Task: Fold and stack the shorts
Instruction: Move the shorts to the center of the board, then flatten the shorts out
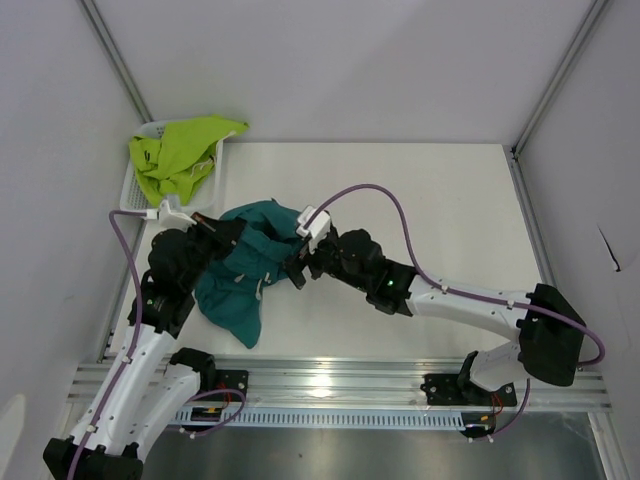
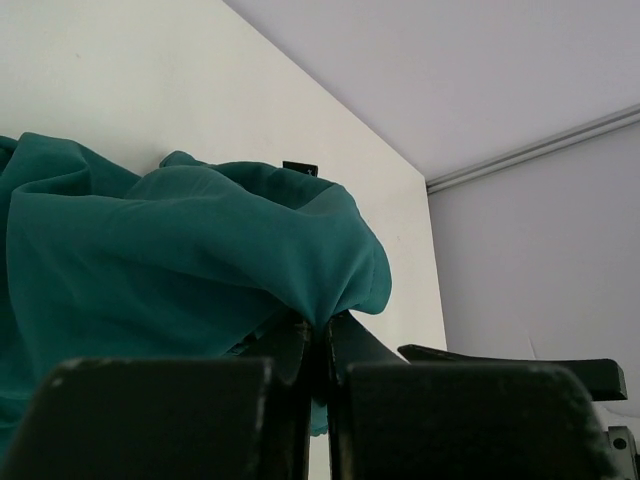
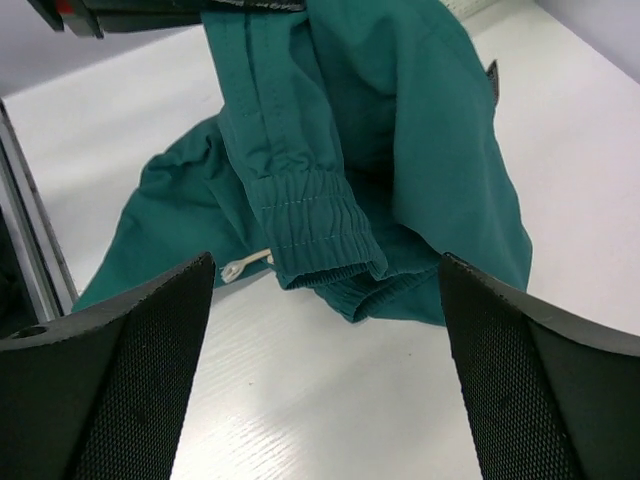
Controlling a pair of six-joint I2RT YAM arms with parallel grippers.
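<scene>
Nothing is folded yet: the teal shorts (image 1: 240, 272) hang bunched just beside the basket (image 1: 133, 190), pinched in the clenched left gripper (image 2: 318, 340), while the right gripper (image 3: 325, 265) gapes empty. The lime shorts (image 1: 180, 155) lie heaped in that basket, awaiting their turn.

Teal shorts (image 3: 400, 120): soft matt cloth (partly gathered, stitched); table (image 3: 300, 400): smooth white, faint grain.

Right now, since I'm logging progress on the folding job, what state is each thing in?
teal shorts: unfolded, bunched, one edge held up.
basket: upright, mostly covered.
lime shorts: crumpled, unfolded, heaped on the basket.
left gripper: shut on the teal shorts.
right gripper: open, holding nothing.
</scene>
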